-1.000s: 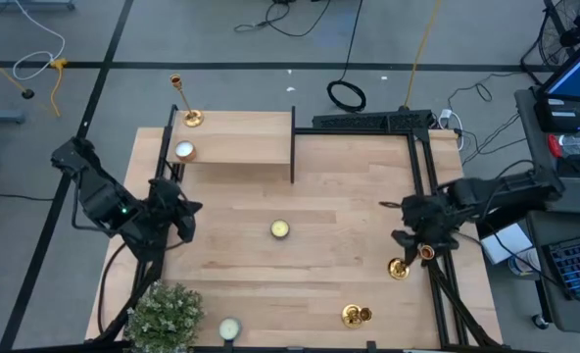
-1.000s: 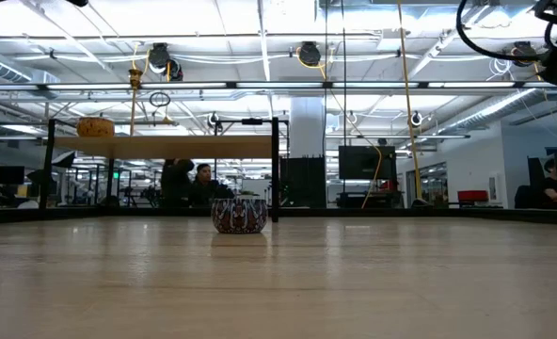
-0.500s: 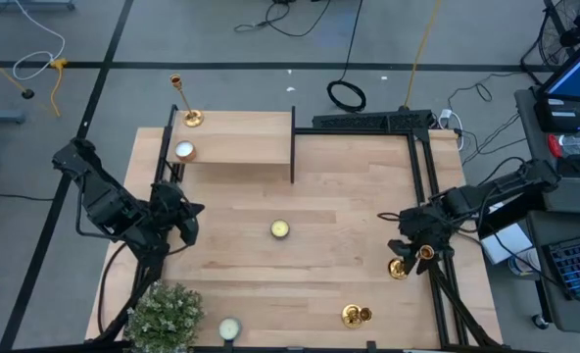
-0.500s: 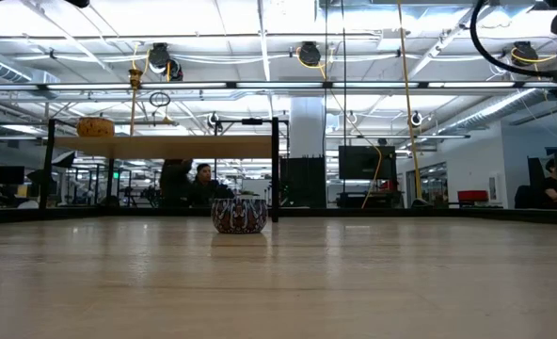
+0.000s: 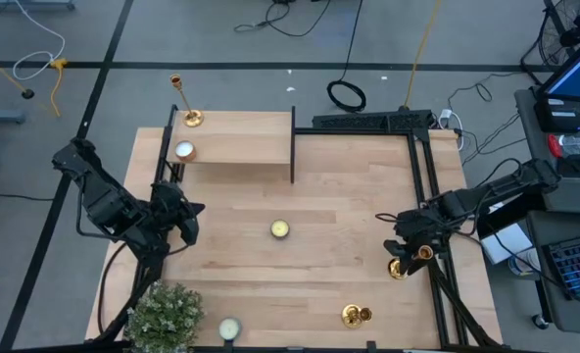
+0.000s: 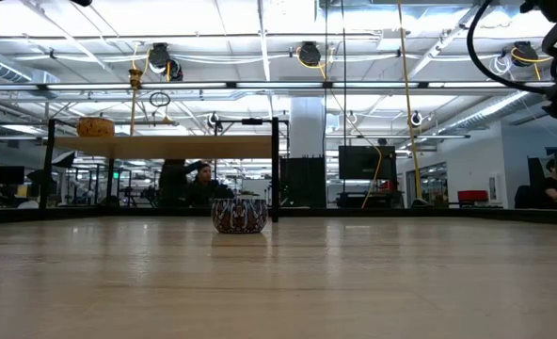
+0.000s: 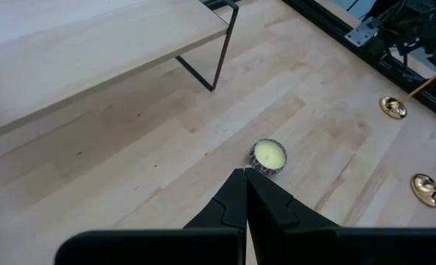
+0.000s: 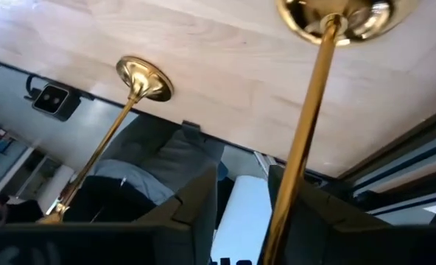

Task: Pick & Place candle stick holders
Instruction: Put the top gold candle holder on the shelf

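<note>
Leftward, the left gripper hangs over the desk's left edge, its dark fingers pressed together. One shiny brass candle stick holder stands on the raised wooden shelf at the far left corner. Another stands near the front edge. The right gripper straddles the third holder's thin stem at the right edge; pinching or not, I cannot tell.
</note>
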